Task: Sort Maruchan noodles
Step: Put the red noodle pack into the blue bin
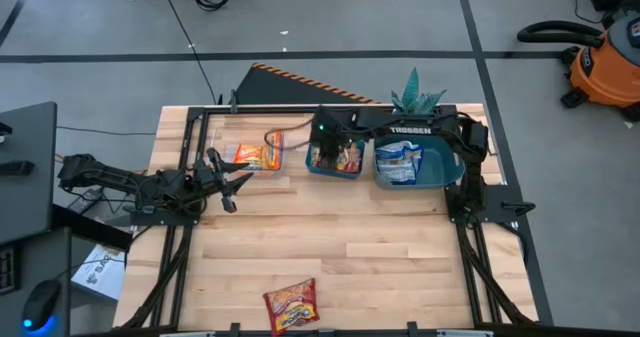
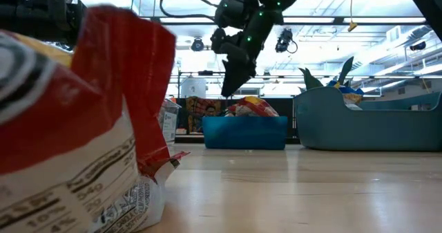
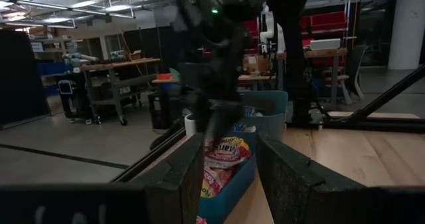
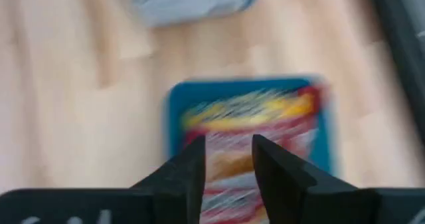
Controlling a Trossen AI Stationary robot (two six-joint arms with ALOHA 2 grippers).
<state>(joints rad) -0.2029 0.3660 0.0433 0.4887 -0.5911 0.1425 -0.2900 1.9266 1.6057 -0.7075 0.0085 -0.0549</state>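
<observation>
While over bin point(image 1: 334, 169), right pincer point(image 1: 330, 149)

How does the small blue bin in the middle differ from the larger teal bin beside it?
The small blue bin holds red-and-yellow packets; the larger teal bin holds blue-and-white packets. The small bin is low and boxy; the larger has taller walls. The right gripper hangs over the small one. Both stand at the table's far edge.

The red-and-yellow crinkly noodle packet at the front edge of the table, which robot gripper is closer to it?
Left. The left gripper hovers over the table's left side, back from the red-and-yellow crinkly noodle packet. The right gripper is farther, above the small blue bin at the back.
</observation>
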